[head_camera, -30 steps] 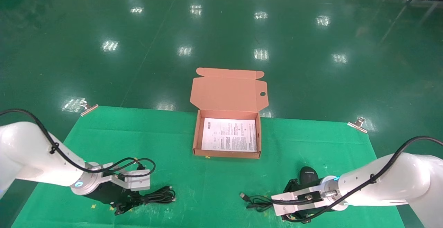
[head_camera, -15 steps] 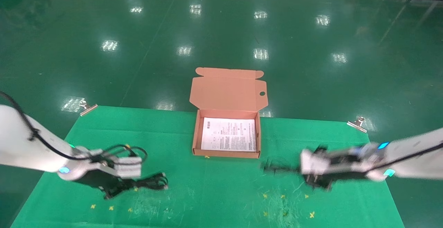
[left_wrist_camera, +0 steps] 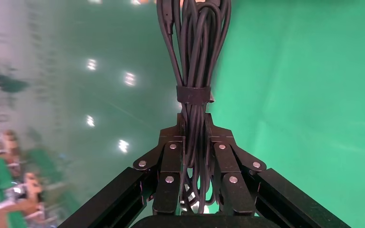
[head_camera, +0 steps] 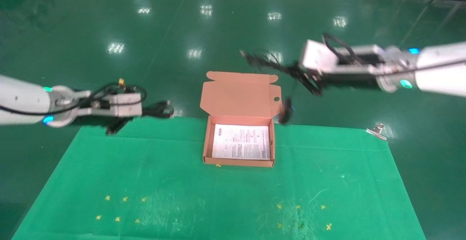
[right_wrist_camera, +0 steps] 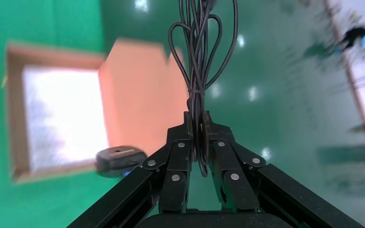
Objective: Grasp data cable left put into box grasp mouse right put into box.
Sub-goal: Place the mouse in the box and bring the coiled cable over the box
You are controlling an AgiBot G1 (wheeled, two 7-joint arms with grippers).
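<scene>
The box (head_camera: pixel 206 143) stands open at the far middle of the green mat, lid (head_camera: pixel 236 94) up, a white printed sheet (head_camera: pixel 242 141) inside. My left gripper (head_camera: pixel 145 110) is shut on the data cable (head_camera: pixel 162 109), held in the air left of the lid; the left wrist view shows the strapped bundle (left_wrist_camera: pixel 195 57) between the jaws of that gripper (left_wrist_camera: pixel 195 130). My right gripper (head_camera: pixel 310 81) is raised right of the lid, shut on the mouse's thin cord (right_wrist_camera: pixel 199 52). The mouse (head_camera: pixel 285 114) dangles below by the box's right rear corner and also shows in the right wrist view (right_wrist_camera: pixel 119 159).
The green mat (head_camera: pixel 218 196) covers the table and carries small yellow marks (head_camera: pixel 116 218) near the front. A metal clip (head_camera: pixel 376 130) holds its far right corner. Shiny green floor lies beyond the mat.
Both arms have risen off the mat's front and swung toward the far side. The left lifted the data cable. The right lifted the mouse by its cord, and it now hangs beside the box.
</scene>
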